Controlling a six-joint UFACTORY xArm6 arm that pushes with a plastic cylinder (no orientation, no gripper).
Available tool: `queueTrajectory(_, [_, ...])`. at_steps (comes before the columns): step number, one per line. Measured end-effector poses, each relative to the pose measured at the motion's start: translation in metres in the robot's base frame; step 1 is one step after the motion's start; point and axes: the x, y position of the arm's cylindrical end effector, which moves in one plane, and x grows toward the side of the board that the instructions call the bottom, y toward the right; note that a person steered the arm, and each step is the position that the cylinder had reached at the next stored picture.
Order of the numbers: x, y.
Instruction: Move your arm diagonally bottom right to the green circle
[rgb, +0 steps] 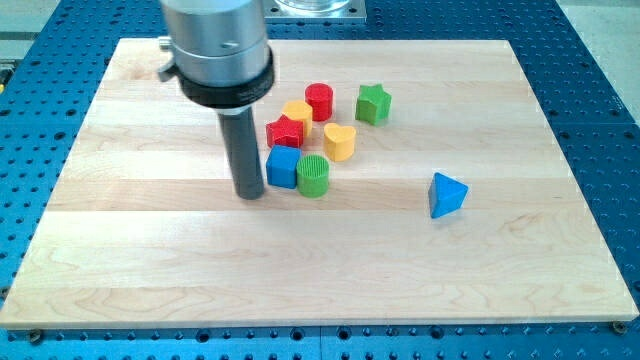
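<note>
The green circle (313, 175), a short ribbed green cylinder, stands near the board's middle, touching the right side of a blue cube (282, 166). My tip (249, 194) rests on the wooden board just left of the blue cube, about a block's width left of the green circle. The dark rod rises from the tip to the arm's grey housing at the view's top.
Above the green circle sit a red star (285, 131), a yellow heart (340, 141), a yellow block (298, 111), a red cylinder (319, 101) and a green star (373, 103). A blue triangle (446, 194) lies apart at the right. The wooden board (150, 260) lies on a blue perforated table.
</note>
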Motion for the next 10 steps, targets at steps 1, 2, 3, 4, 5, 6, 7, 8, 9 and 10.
queueTrajectory(1, [-0.008, 0.013])
queueTrajectory(2, [-0.008, 0.013])
queueTrajectory(3, [-0.001, 0.024])
queueTrajectory(4, [0.0, 0.034])
queueTrajectory(5, [-0.002, 0.04])
queueTrajectory(6, [-0.002, 0.042])
queueTrajectory(7, [-0.001, 0.042])
queueTrajectory(8, [0.015, 0.041])
queueTrajectory(9, [0.062, 0.062])
queueTrajectory(10, [0.081, 0.128])
